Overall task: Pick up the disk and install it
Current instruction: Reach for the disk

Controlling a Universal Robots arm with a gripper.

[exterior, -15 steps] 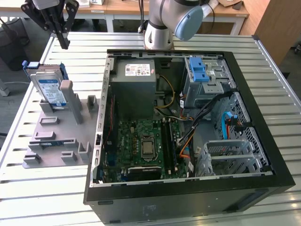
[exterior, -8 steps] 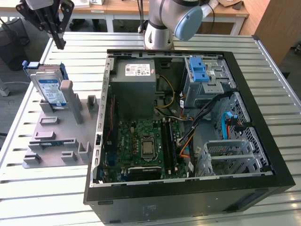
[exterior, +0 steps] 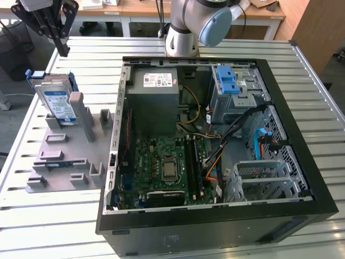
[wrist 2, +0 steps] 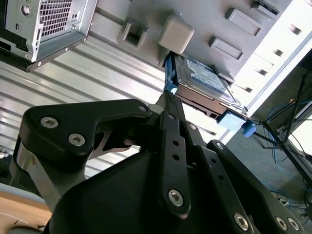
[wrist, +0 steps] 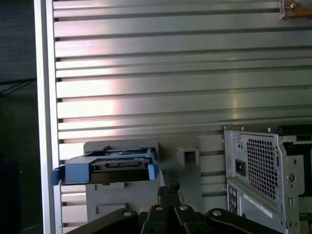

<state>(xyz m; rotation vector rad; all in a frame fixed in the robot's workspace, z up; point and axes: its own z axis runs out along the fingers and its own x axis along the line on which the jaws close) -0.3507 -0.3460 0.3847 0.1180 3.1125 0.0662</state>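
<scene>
Disk [exterior: 56,100] pick-up is judged to be the step in hand, with nothing of the installing seen done. The disk is stood on edge in the grey fixture plate [exterior: 59,156], which is laid beside the open computer case [exterior: 116,135] on the exterior view's left. A grey post [exterior: 86,116] is placed just beside the disk, between it and the case. For the step to be done well, it is judged that the fingers must be parted wide enough to pass over the disk's upper edge. The descent should be kept straight so that the post on the case side is not struck, and the grip should be taken squarely so that the disk is lifted without tilting in its slot. The gripper [exterior: 63,51] is held above the disk and apart from it, towards the back of the table; its fingers are pressed together and nothing is carried. In the second wrist view the disk [wrist 2: 202,78] is seen beyond the fingertips [wrist 2: 170,97], untouched. In the first wrist view its blue frame [wrist: 78,170] is seen near the gripper [wrist: 168,187], with the case [wrist: 263,170] further off.
</scene>
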